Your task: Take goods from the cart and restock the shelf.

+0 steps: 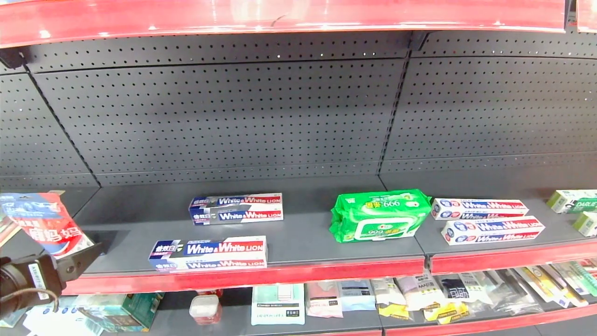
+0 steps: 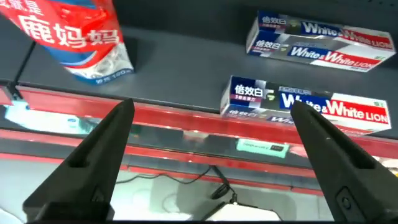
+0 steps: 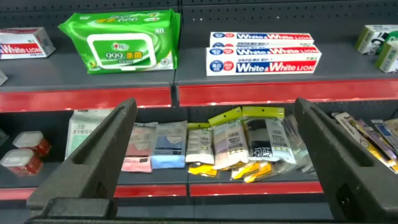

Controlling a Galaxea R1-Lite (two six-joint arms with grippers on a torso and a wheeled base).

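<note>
**Both jaws empty: looks like a gap between placements**

Left jaws sit nearest the head cam, spread wide w/ nothing between them. They are low and far to the left of the green wipes pack point(image 1: 380, 214), just in front of the shelf point(image 1: 298, 235) and its red lip. Red-blue pouch point(image 1: 46, 224) is on the same shelf level as the wipes pack, far to its left. It is just beyond the left jaws, not in them. It looks tilted; can't tell if it stands firm. Right jaws are also wide open & empty, facing the shelf front below the wipes pack.

Stock around the wipes pack:
- Front toothpaste box point(image 1: 208, 254): to its left, by the lip.
- Rear toothpaste boxes point(image 1: 236, 208): to its left, further back.
- Right toothpaste boxes point(image 1: 493, 229): just beside it on the right.
- Green-white cartons point(image 1: 571, 200): well off to its right.
- Sachets point(image 1: 419, 291): on the level beneath it.

Step, as I judge it: the pouch is down on the shelf and neither arm holds goods, so one item is done and the next isn't picked.

Next move prob. calls for:
- backing the left arm off w/o clipping the pouch or the lip;
- turning to the cart and gripping a fresh item;
- bringing it to the bare stretch left of the wipes pack, between it and the toothpaste boxes.
</note>
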